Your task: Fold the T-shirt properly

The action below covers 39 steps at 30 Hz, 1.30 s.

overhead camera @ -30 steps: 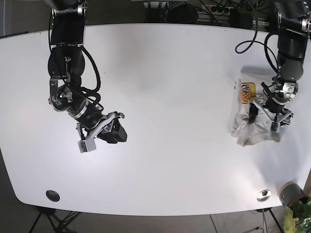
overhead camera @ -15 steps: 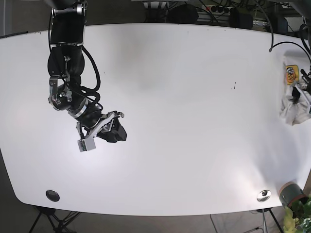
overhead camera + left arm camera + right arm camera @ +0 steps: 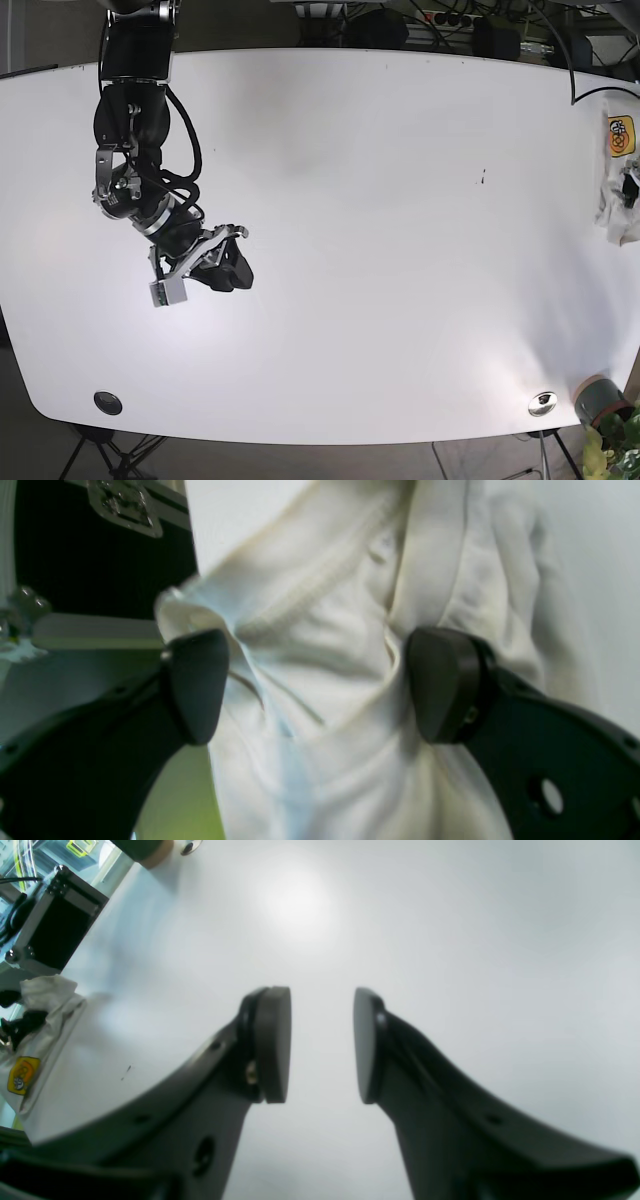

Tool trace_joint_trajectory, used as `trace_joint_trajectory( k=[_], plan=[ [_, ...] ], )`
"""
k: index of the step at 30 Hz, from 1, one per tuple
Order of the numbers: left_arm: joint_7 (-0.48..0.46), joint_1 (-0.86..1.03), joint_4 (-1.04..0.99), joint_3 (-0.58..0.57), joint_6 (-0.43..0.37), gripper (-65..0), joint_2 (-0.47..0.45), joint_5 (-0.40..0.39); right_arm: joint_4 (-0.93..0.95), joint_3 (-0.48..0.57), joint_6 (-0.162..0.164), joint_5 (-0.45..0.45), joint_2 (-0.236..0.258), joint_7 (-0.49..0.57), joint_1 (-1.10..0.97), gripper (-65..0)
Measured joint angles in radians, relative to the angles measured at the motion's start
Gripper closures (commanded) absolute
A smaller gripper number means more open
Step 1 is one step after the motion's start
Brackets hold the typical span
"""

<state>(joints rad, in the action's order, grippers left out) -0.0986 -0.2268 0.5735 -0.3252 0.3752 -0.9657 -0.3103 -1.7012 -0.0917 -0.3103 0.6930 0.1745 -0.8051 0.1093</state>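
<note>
Straddling the T-shirt (image 3: 320, 680), left gripper (image 3: 320, 685) gapes; right gripper (image 3: 320, 1045) slightly parted

No readable text anywhere. T-shirt (image 3: 620, 180) carried a yellow printed patch (image 3: 620, 135), possibly a logo; its markings were too small and blurred to make out.

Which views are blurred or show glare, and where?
Left wrist view: the white T-shirt is soft and out of focus. Right wrist view: a bright glare spot on the table, with the far left edge smeared. Base view: mostly sharp, with curved table edges and mild glare near the front right.
</note>
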Motion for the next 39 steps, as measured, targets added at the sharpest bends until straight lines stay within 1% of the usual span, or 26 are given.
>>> trace_joint_trajectory(
  k=[4, 6, 8, 11, 13, 14, 17, 19, 20, 21, 23, 24, 25, 26, 27, 28, 30, 31, 32, 33, 35, 36, 37, 39],
  plan=[
    [-0.026, -0.017, 0.069, 0.005, -0.004, -52.2, -0.005, -0.005, 0.0, 0.0, 0.0, -0.001, 0.001, 0.0, -0.001, -19.3],
    [-0.023, -0.014, 0.114, 0.019, -0.003, -52.2, -0.002, -0.005, 0.0, 0.0, 0.0, -0.008, 0.003, 0.0, -0.001, -19.3],
    [-0.019, -0.002, 0.138, 0.044, -0.001, -52.2, 0.005, -0.005, 0.0, -0.003, 0.008, -0.007, 0.003, 0.0, -0.001, -19.3],
    [-0.015, 0.024, 0.173, 0.101, -0.003, -52.2, 0.018, -0.003, -0.007, -0.007, 0.008, -0.008, 0.004, -0.001, -0.003, -19.3],
    [-0.005, 0.036, 0.203, 0.148, -0.013, -52.2, 0.039, -0.002, -0.028, -0.006, 0.006, -0.01, 0.018, -0.001, -0.011, -19.3],
    [-0.001, 0.043, 0.225, 0.177, -0.017, -52.1, 0.058, 0.002, -0.042, -0.007, 0.006, -0.028, 0.027, 0.0, -0.016, -19.3],
    [0.0, 0.066, 0.287, 0.233, -0.015, -51.9, 0.107, 0.002, -0.06, -0.01, 0.008, -0.123, 0.034, 0.005, -0.02, -19.3],
    [-0.006, 0.085, 0.352, 0.256, -0.058, -51.9, 0.154, 0.003, -0.076, -0.01, 0.008, -0.194, 0.033, -0.001, -0.026, -19.3],
    [-0.006, 0.093, 0.373, 0.257, -0.074, -51.9, 0.167, 0.002, -0.083, -0.01, 0.005, -0.212, 0.034, 0.001, -0.03, -19.3],
    [-0.007, 0.102, 0.404, 0.26, -0.107, -51.9, 0.186, 0.003, -0.092, -0.011, 0.002, -0.243, 0.033, 0.002, -0.034, -19.3],
    [-0.004, 0.122, 0.454, 0.259, -0.17, -51.9, 0.224, 0.002, -0.099, -0.017, -0.002, -0.279, 0.03, 0.032, -0.047, -19.3],
    [0.003, 0.135, 0.487, 0.259, -0.211, -51.9, 0.245, 0.003, -0.103, -0.021, -0.003, -0.297, 0.03, 0.07, -0.056, -19.3],
    [0.003, 0.145, 0.514, 0.259, -0.234, -51.9, 0.264, 0.003, -0.104, -0.023, -0.003, -0.313, 0.031, 0.098, -0.065, -19.3],
    [0.004, 0.153, 0.544, 0.259, -0.258, -52.1, 0.281, 0.015, -0.105, -0.026, -0.003, -0.342, 0.031, 0.133, -0.076, -19.3],
    [-0.001, 0.162, 0.583, 0.259, -0.283, -52.1, 0.304, 0.044, -0.106, -0.026, -0.002, -0.367, 0.031, 0.178, -0.092, -19.3],
    [-0.003, 0.167, 0.606, 0.259, -0.291, -52.2, 0.322, 0.063, -0.105, -0.027, -0.002, -0.382, 0.031, 0.205, -0.104, -19.3],
    [-0.007, 0.181, 0.669, 0.263, -0.33, -52.2, 0.386, 0.122, -0.104, -0.027, -0.002, -0.453, 0.031, 0.266, -0.131, -19.3],
    [-0.005, 0.187, 0.687, 0.264, -0.333, -52.2, 0.414, 0.147, -0.103, -0.027, -0.003, -0.472, 0.031, 0.282, -0.141, -19.3],
    [0.001, 0.199, 0.711, 0.266, -0.333, -52.2, 0.447, 0.187, -0.103, -0.026, -0.003, -0.507, 0.031, 0.303, -0.152, -19.3],
    [-0.001, 0.217, 0.739, 0.266, -0.333, -52.2, 0.492, 0.222, -0.103, -0.025, -0.003, -0.521, 0.03, 0.306, -0.163, -19.3],
    [0.002, 0.248, 0.784, 0.266, -0.319, -52.2, 0.552, 0.269, -0.105, -0.026, -0.003, -0.532, 0.03, 0.306, -0.185, -19.3],
    [-0.005, 0.271, 0.814, 0.265, -0.32, -52.2, 0.591, 0.298, -0.107, -0.026, -0.003, -0.523, 0.029, 0.307, -0.196, -19.3],
    [-0.001, 0.286, 0.83, 0.264, -0.313, -52.2, 0.615, 0.307, -0.11, -0.026, -0.003, -0.509, 0.031, 0.303, -0.208, -19.3],
    [0.039, 0.31, 0.859, 0.263, -0.315, -52.2, 0.658, 0.333, -0.122, -0.027, -0.003, -0.488, 0.037, 0.304, -0.24, -19.3]
  ],
)
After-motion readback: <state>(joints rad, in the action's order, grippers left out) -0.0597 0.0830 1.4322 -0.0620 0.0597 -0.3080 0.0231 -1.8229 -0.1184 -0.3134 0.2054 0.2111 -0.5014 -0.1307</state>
